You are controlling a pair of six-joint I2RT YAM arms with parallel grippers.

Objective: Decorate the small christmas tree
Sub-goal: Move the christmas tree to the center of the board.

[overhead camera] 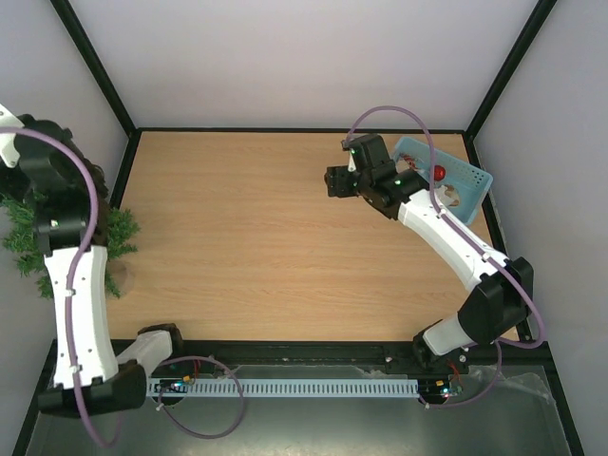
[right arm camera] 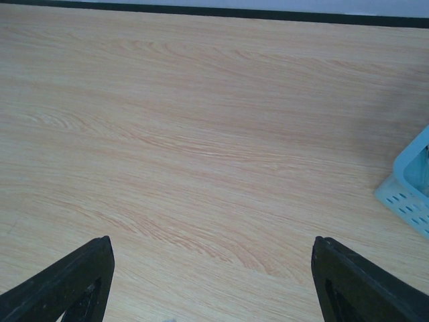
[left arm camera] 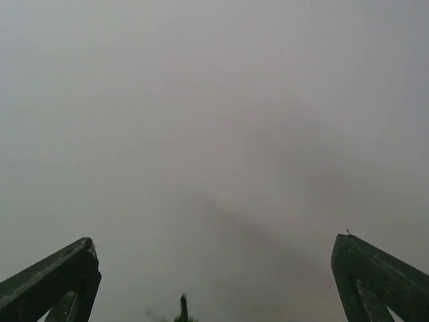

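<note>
The small christmas tree (overhead camera: 120, 234) stands at the table's far left edge, its dark green branches partly hidden behind my raised left arm. Only a thin dark sprig (left arm camera: 182, 308) of it shows at the bottom of the left wrist view, against the grey wall. My left gripper (left arm camera: 218, 240) is open and empty, above the tree and facing the wall. My right gripper (overhead camera: 332, 180) is open and empty over the bare wood, just left of a light blue basket (overhead camera: 475, 179) that holds a red ball ornament (overhead camera: 439, 173). Its fingers stand wide apart in the right wrist view (right arm camera: 212, 240).
The basket's perforated corner (right arm camera: 409, 194) shows at the right of the right wrist view. Black frame posts and grey walls close in the table at the back and sides. The tree's brownish base (overhead camera: 118, 282) sits by the left edge.
</note>
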